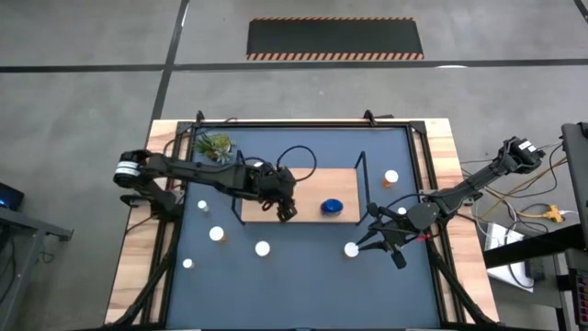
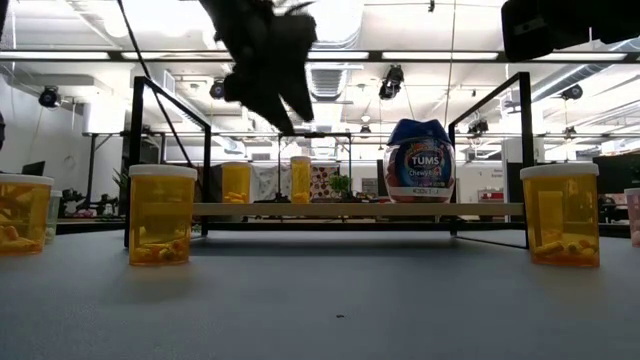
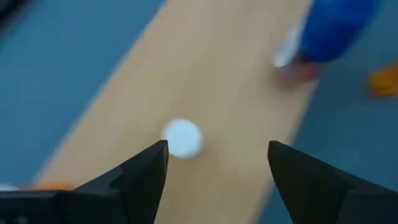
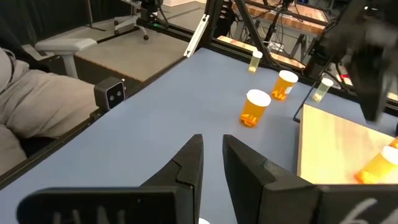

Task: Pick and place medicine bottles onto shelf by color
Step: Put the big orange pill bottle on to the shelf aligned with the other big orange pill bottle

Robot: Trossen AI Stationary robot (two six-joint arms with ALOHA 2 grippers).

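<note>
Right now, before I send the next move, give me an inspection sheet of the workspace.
Surface: dark-blue mat on a wooden table.
Job's things: shelf carries the blue bottle and two orange bottles; other bottles stand loose on the mat, e.g..
Clutter: small green plant.
Grippers: left gripper open above the shelf, over a white cap; right gripper nearly shut, empty, over the mat.
Cables: black loop by the shelf; yellow cable off-table.
Surroundings: a person's sleeve.

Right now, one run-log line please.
left gripper: open over shelf, white-capped bottle below | right gripper: empty, over mat | blue bottle: on shelf
</note>
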